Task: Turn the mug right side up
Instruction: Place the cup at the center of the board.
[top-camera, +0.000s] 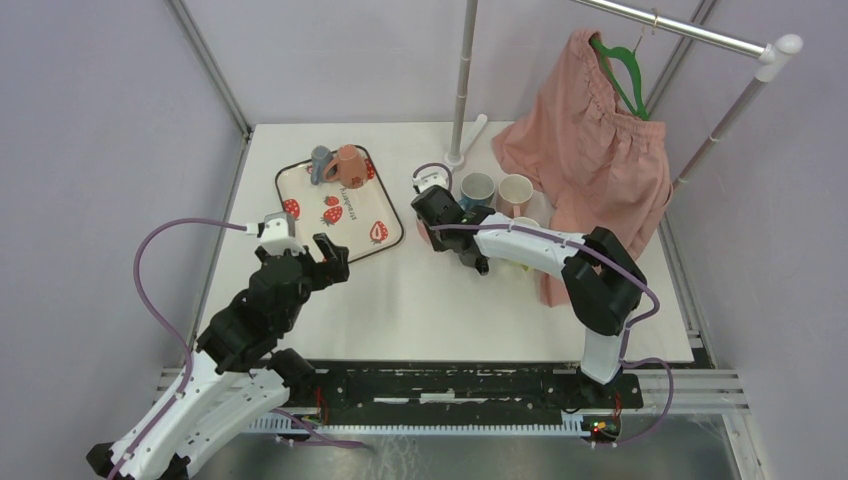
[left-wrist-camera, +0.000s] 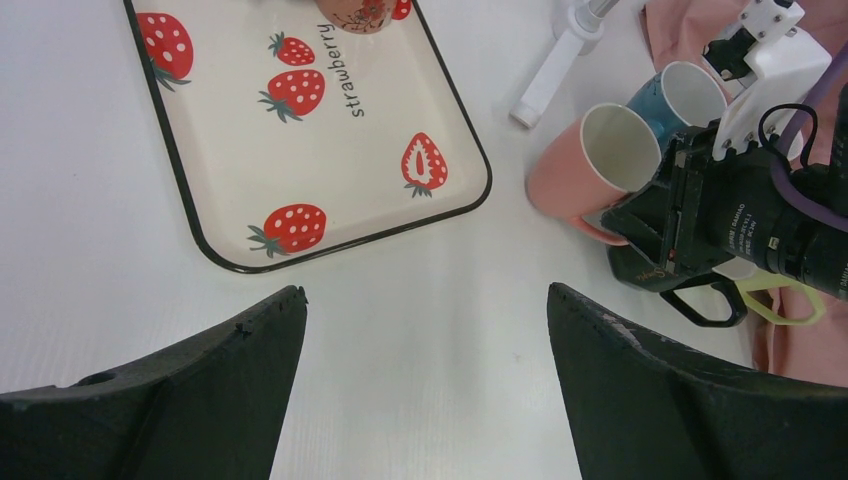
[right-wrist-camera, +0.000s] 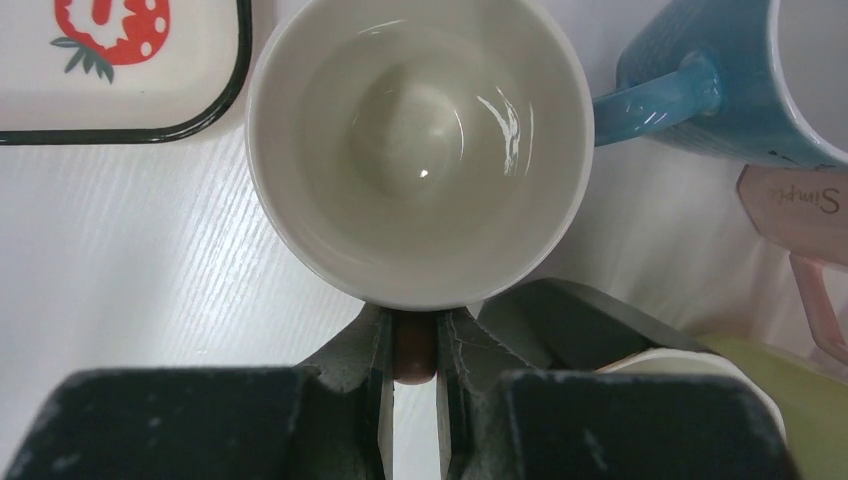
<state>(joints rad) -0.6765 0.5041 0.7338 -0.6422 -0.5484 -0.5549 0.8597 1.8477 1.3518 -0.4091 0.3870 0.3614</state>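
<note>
My right hand (right-wrist-camera: 413, 345) clamps the pink, white-lined ceramic mug (right-wrist-camera: 415, 150) by its handle, steadying it mouth-up; my left hand (left-wrist-camera: 425, 295) hangs idle, fingers apart.

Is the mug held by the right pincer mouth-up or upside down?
Mouth-up: the right wrist view looks straight into the mug's empty white interior, with the right pincer shut on its handle.

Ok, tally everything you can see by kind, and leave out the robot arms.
Mugs: 7
Strawberry tray: 1
Clothes rack: 1
Green hanger: 1
Pink garment: 1
Total: 11
</note>
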